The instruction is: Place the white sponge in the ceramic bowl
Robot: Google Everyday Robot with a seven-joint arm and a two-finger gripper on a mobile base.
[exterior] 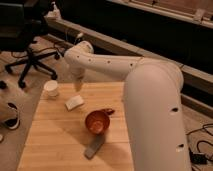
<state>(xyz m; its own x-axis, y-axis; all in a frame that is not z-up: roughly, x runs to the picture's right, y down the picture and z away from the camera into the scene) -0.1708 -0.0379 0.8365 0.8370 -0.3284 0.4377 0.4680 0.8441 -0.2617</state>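
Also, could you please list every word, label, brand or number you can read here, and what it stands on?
None: no readable text shows on the small white sponge, the copper-orange ceramic bowl, the round white cup or the white robot arm.
The gripper hangs well above and behind the sponge and bears no visible marking.

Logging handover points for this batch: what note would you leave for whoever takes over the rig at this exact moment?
Gripper: hangs pointing down well above and behind the white sponge, near the table's far left; it is not carrying the sponge.
White sponge: lies flat on the wooden table, beside the white cup.
Ceramic bowl: upright at mid-table, nearer the camera and to the right of the sponge, with nothing in it. A grey flat object lies just in front of it.
Done: approach only.
Left: grasp the sponge, lift it, carry it to the bowl, release.
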